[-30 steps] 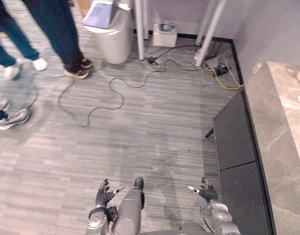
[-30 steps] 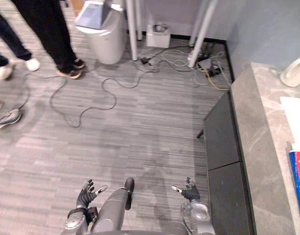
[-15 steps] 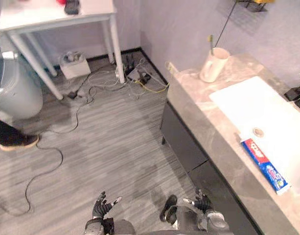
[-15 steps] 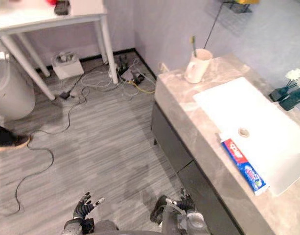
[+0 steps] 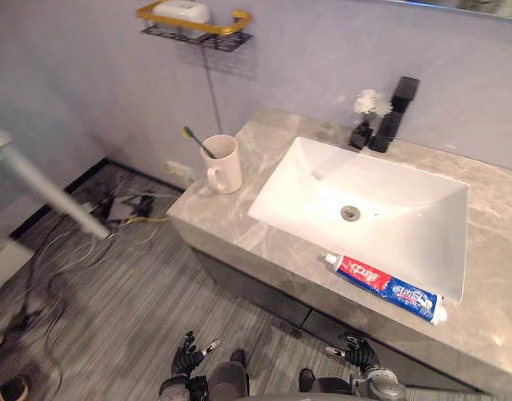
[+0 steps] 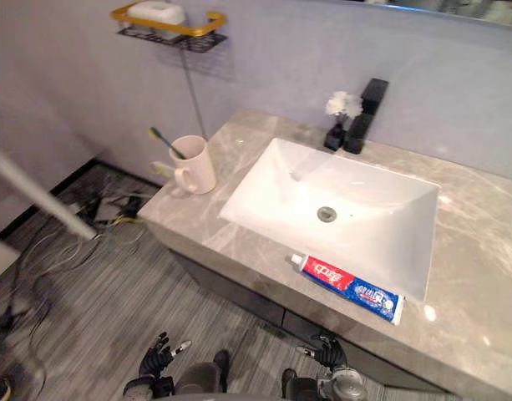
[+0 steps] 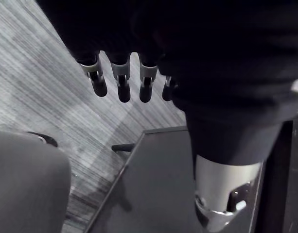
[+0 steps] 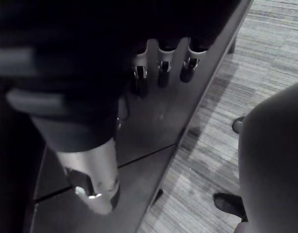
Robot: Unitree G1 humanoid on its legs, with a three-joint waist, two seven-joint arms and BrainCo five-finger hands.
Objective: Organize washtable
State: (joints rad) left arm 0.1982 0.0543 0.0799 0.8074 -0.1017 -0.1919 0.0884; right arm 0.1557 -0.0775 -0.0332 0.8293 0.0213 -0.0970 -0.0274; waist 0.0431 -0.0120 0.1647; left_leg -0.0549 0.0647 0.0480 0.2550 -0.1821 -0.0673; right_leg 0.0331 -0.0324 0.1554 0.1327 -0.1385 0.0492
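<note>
A grey marble washtable (image 5: 239, 242) holds a white rectangular sink (image 5: 364, 209). On its front rim, right of the drain, lies a red and blue toothpaste tube (image 5: 385, 286). A cream mug (image 5: 224, 164) with a green toothbrush (image 5: 199, 142) in it stands at the table's left end. A black faucet (image 5: 396, 113) and a small vase of white flowers (image 5: 367, 117) stand behind the sink. My left hand (image 5: 189, 360) and right hand (image 5: 356, 351) hang low over the floor in front of the table, both open and empty, fingers (image 7: 120, 81) relaxed.
A gold-railed wall shelf (image 5: 193, 21) carries a white soap bar (image 5: 182, 10) above the mug. Dark cabinet fronts (image 5: 256, 288) run under the counter. Loose cables (image 5: 114, 217) lie on the grey floor at left, beside a white table leg (image 5: 51, 192).
The camera has swung right, from floor and people's legs to the whole washtable with sink, mug and toothpaste. Both hands stay low and open.
</note>
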